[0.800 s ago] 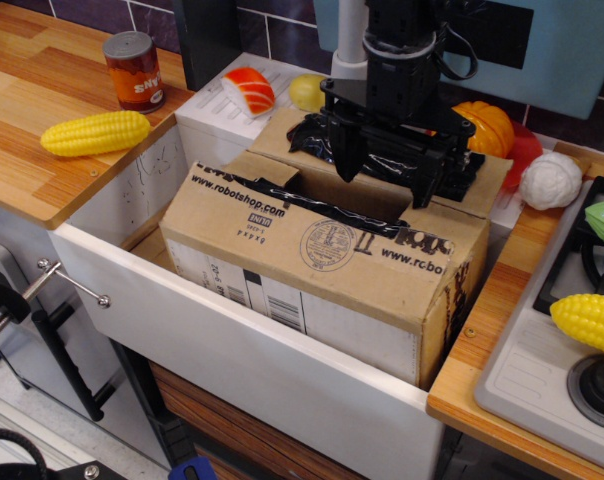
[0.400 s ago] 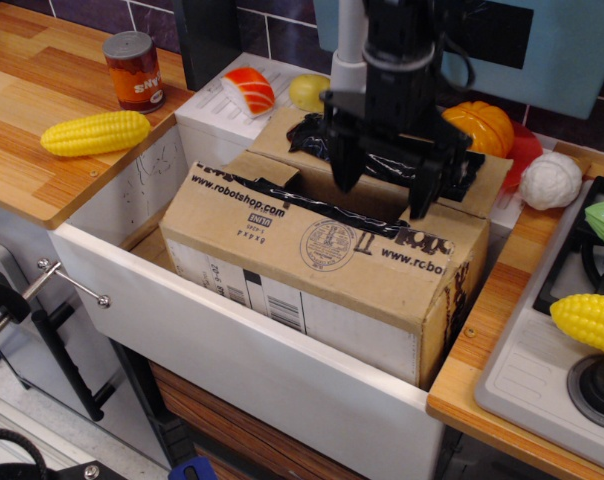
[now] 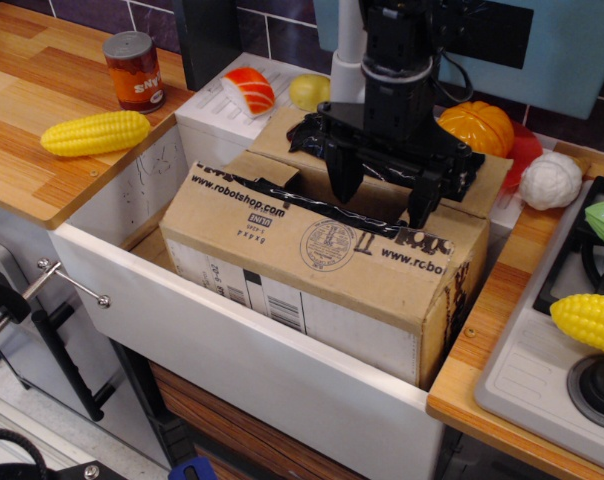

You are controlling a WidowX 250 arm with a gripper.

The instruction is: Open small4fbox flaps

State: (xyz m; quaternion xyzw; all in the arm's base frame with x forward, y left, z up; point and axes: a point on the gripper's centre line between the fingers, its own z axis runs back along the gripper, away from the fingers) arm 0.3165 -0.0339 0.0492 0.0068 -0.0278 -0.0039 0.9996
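Observation:
The small4fbox (image 3: pixel 312 290) is a brown carton sitting in the white sink basin (image 3: pixel 232 355). Its long front flap (image 3: pixel 282 215), printed with the web address and edged in black tape, lies roughly flat. The far flap (image 3: pixel 487 180) is folded back with crumpled black tape on it. A short left flap (image 3: pixel 265 168) leans inward. The black gripper (image 3: pixel 382 202) hangs over the carton's open middle, its two fingers spread apart and holding nothing, tips just above the front flap's taped edge.
A white box (image 3: pixel 217 115) stands behind the carton with a sushi piece (image 3: pixel 248 90) and a lemon (image 3: pixel 307 92). A corn cob (image 3: pixel 95 132) and a can (image 3: pixel 134 69) lie on the left counter. A pumpkin (image 3: pixel 487 125), garlic (image 3: pixel 550 180), corn (image 3: pixel 590 322) and a stove (image 3: pixel 562 360) are at right.
The gripper has shifted slightly left and dropped a little toward the front flap's taped edge. Its fingers stay spread. The carton and flaps have not visibly moved.

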